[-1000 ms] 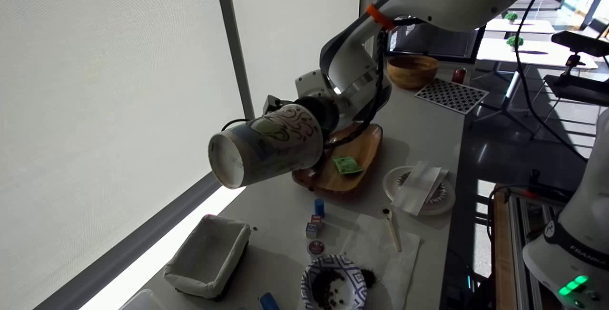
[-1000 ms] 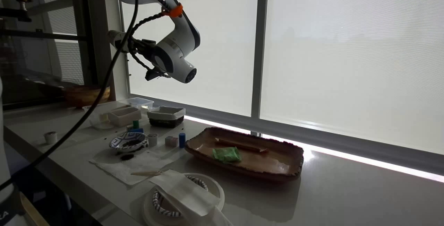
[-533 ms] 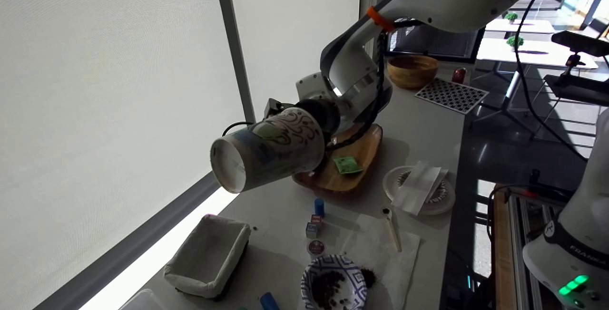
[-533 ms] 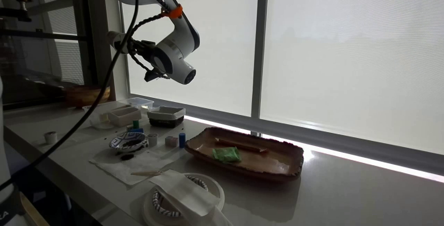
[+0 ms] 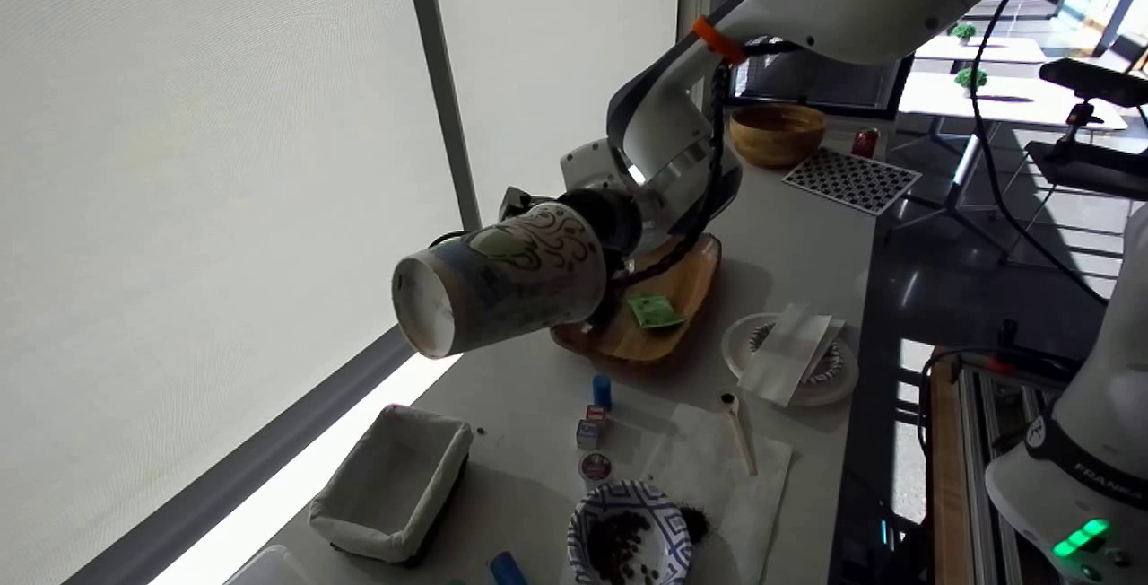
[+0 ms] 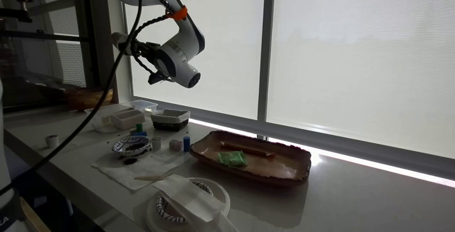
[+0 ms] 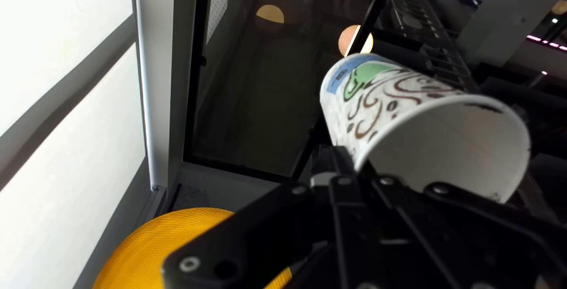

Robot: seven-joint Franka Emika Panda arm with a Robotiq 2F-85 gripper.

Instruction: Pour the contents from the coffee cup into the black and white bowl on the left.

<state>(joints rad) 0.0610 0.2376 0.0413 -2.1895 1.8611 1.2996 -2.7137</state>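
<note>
My gripper (image 7: 356, 167) is shut on the wall of the paper coffee cup (image 7: 381, 89), with one finger outside and one inside the rim. The cup is tilted. In the wrist view its mouth faces me and shows a mostly bare inside with dark specks near the rim. In an exterior view the cup (image 5: 507, 275) shows its base and hides the fingers. It hangs high above the table. The dark-and-white patterned bowl (image 5: 671, 513) stands at the bottom of that view, holding dark bits. It also shows in an exterior view (image 6: 124, 145).
A dark pile (image 5: 693, 524) lies beside the bowl on a paper towel (image 5: 749, 513) with a wooden spoon (image 5: 740, 441). A lined basket (image 5: 395, 482), small blocks (image 5: 589, 428) and a wooden tray (image 5: 691, 298) stand around. A plate (image 6: 220, 189) carries a striped ring under paper.
The arm has sunk very slightly with the cup still in the gripper. The cup's tilt looks nearly the same. The dark bits in the bowl look slightly differently spread.
</note>
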